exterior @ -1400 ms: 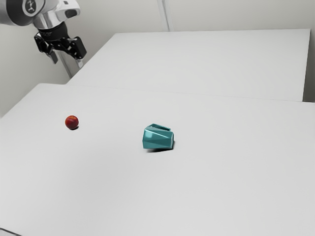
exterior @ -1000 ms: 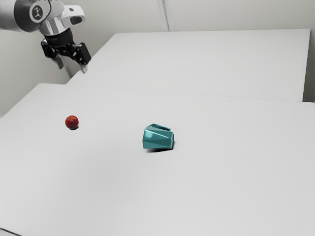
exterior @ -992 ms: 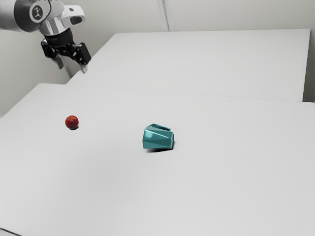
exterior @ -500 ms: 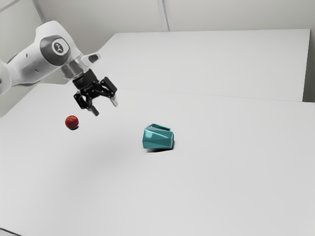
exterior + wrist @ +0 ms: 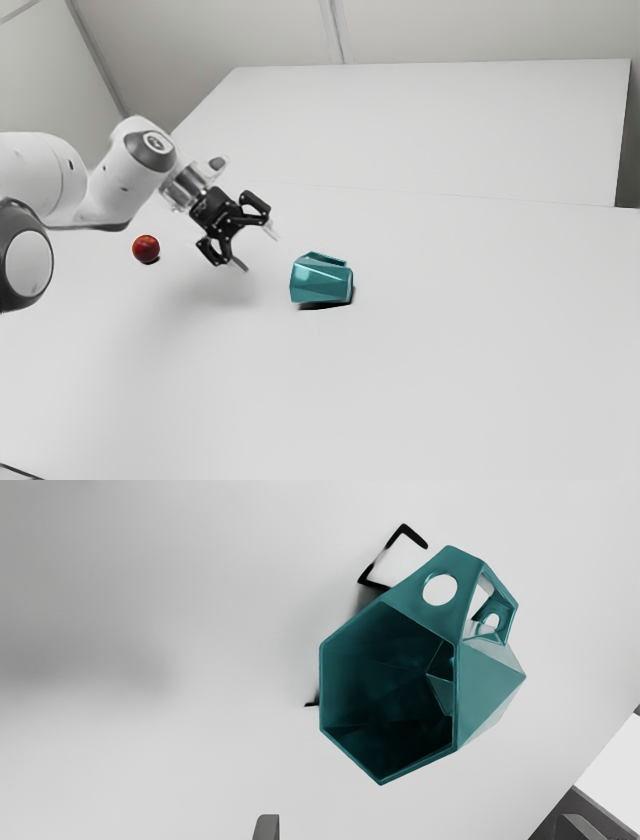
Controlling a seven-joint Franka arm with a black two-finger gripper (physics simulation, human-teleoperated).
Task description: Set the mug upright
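Your mug (image 5: 321,284) looks smooth and glossy, your table (image 5: 460,380) smooth and matt. Toward nine o'clock from the mug in the exterior view, you've a shiny ball (image 5: 146,247); your arm (image 5: 122,188) resembles smooth plastic.

The exterior view looks from beside the arm (image 5: 120,185), slanting down across the table (image 5: 420,380), far enough back to take in the red ball (image 5: 146,248) and the wall (image 5: 480,30) beyond. The wrist view looks out from the gripper (image 5: 258,251), close up, into the mouth of the mug (image 5: 321,284). The 2 share the mug and the table around it
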